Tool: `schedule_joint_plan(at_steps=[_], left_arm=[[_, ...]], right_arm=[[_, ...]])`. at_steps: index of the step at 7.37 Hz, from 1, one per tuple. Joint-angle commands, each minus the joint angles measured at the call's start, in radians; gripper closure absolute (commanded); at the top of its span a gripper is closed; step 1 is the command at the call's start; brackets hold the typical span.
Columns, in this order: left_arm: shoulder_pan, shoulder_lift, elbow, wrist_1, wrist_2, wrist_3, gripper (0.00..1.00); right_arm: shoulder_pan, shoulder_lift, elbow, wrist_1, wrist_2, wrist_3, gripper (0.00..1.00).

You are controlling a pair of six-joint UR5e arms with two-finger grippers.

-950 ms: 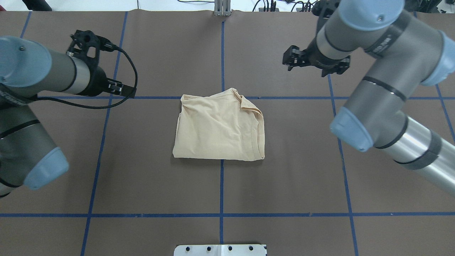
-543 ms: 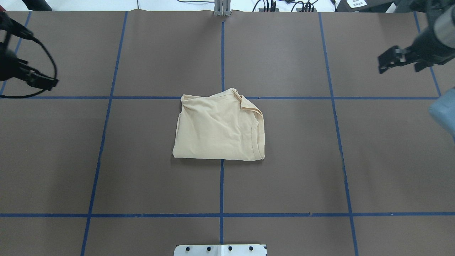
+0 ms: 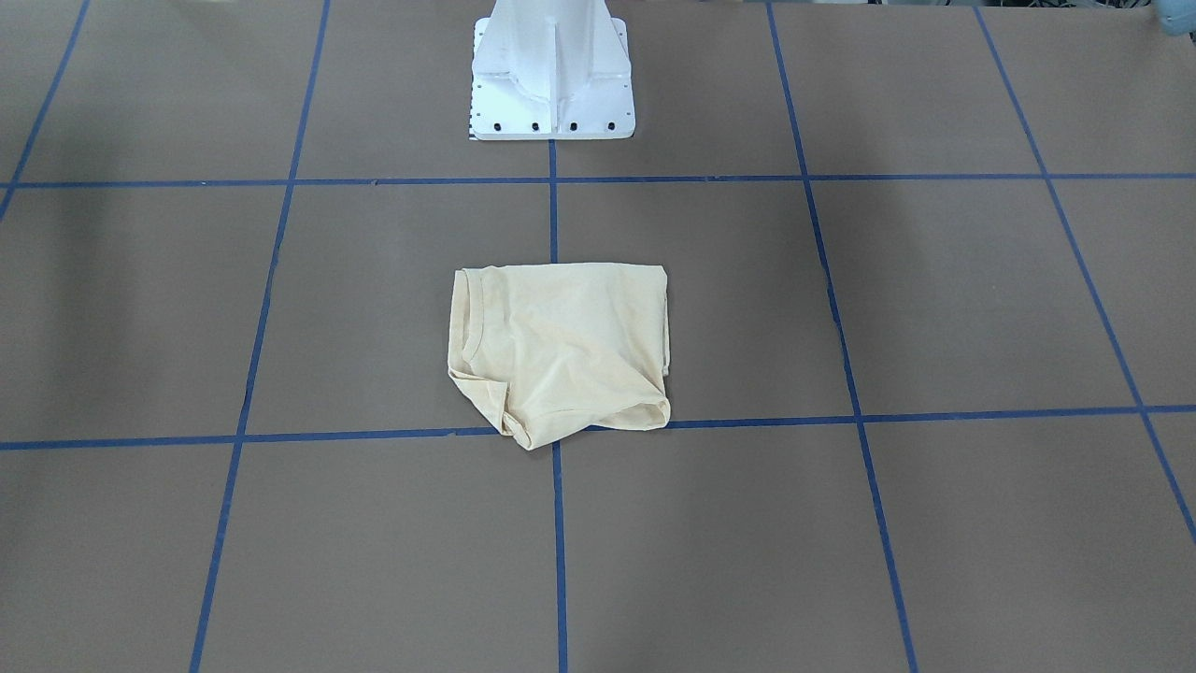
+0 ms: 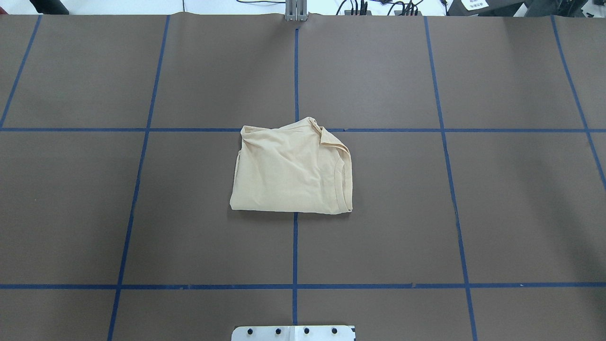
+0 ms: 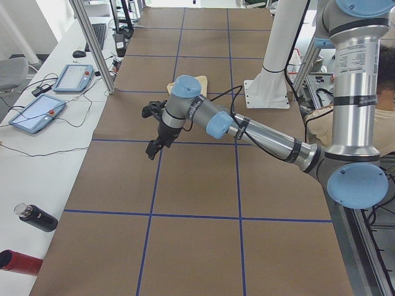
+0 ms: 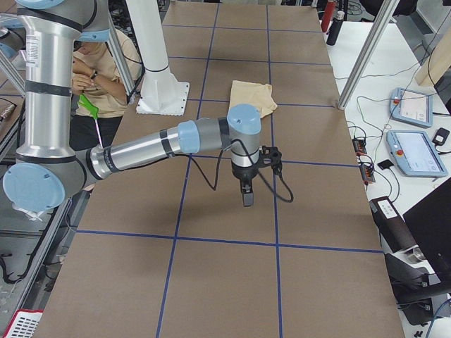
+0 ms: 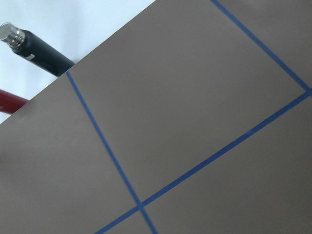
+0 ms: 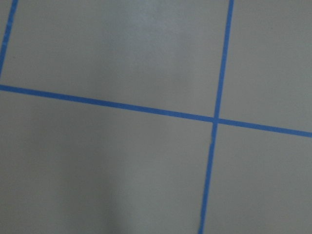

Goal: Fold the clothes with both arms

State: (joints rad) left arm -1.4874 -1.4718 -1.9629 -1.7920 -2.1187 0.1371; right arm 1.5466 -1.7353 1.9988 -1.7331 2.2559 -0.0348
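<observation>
The clothes (image 4: 293,170) are one pale cream-yellow shirt lying folded into a rough rectangle at the table's centre, also seen in the front-facing view (image 3: 561,350) and the right side view (image 6: 252,95). No print shows. Both arms are outside the overhead and front-facing views. In the left side view my left gripper (image 5: 153,143) hangs over bare table, well away from the shirt (image 5: 200,80). My right gripper (image 6: 246,193) points down over bare table on the other side. I cannot tell whether either is open or shut. Both wrist views show brown table and blue tape, the left one also the black bottle and the red one.
The white pedestal base (image 3: 551,84) stands behind the shirt. A black bottle (image 7: 39,48) and a red one (image 7: 9,100) lie off the table's left end. Teach pendants (image 5: 77,77) sit on a side bench. A person (image 6: 106,77) sits behind the robot.
Both arms have swung outward, left arm to the left and right arm to the right, and left the overhead view. The shirt has not moved.
</observation>
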Motion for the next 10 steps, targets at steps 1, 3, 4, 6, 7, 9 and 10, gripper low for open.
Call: schedule_joint_plan(at_steps=[1, 3, 4, 6, 7, 9, 10], left_arm=[[-0.048, 0.034, 0.118, -0.001, -0.018, 0.024, 0.00], [-0.051, 0.080, 0.130, -0.006, -0.055, 0.018, 0.00], [-0.053, 0.085, 0.137, 0.008, -0.145, 0.013, 0.00], [-0.051, 0.107, 0.148, 0.013, -0.181, 0.012, 0.00], [-0.051, 0.107, 0.150, 0.022, -0.181, 0.012, 0.00], [-0.053, 0.091, 0.125, 0.144, -0.181, 0.021, 0.00], [-0.054, 0.088, 0.125, 0.161, -0.181, 0.022, 0.00]], right_arm=[[0.098, -0.154, -0.018, 0.059, 0.033, -0.086, 0.00], [0.089, -0.165, -0.038, 0.197, 0.028, 0.072, 0.00], [0.049, -0.171, -0.043, 0.223, 0.016, 0.097, 0.00], [-0.028, -0.173, -0.041, 0.266, -0.013, 0.188, 0.00], [-0.031, -0.188, -0.041, 0.288, -0.009, 0.175, 0.00], [-0.028, -0.193, -0.035, 0.267, 0.005, 0.069, 0.00], [-0.028, -0.185, -0.025, 0.218, 0.007, 0.067, 0.00]])
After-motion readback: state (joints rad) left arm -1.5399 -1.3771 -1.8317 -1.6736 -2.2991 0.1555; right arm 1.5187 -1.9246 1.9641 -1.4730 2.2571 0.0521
